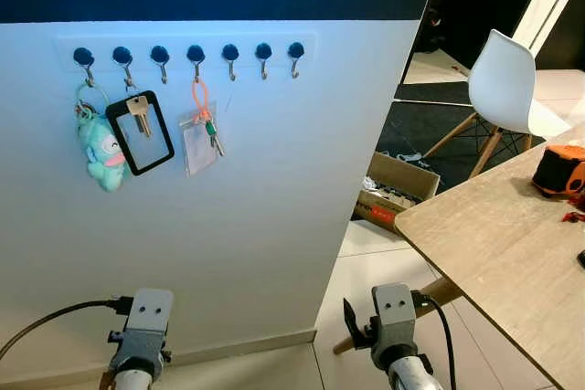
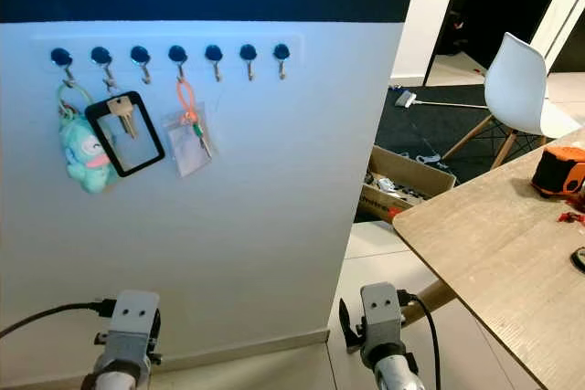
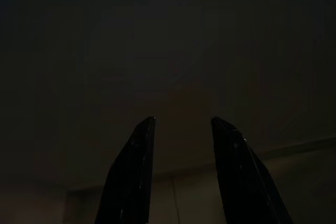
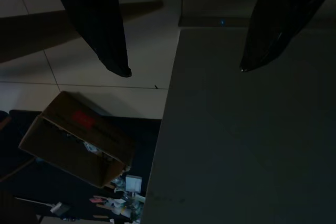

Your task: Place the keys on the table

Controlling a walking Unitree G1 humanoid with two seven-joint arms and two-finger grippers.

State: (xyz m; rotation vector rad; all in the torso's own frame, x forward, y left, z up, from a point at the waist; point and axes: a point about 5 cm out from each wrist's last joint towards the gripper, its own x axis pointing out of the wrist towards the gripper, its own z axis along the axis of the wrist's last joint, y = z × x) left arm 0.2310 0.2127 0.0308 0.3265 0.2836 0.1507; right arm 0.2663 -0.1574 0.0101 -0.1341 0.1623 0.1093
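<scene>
keys (image 1: 139, 114): hanging on wall hook rack (image 1: 187, 52), 2nd hook from left, w/ black frame fob
tabletop (image 1: 498, 235): right side, well apart from keys
left pincer (image 3: 181, 174): low, idle, fingers spread
right pincer (image 4: 181, 69): low, idle, fingers spread

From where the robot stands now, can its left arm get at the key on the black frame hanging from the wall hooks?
Probably yes. Nothing stands between the left gripper, which hangs low by the wall with its fingers apart, and the key on the black frame on the second hook. The arm must rise a long way up the wall.
</scene>
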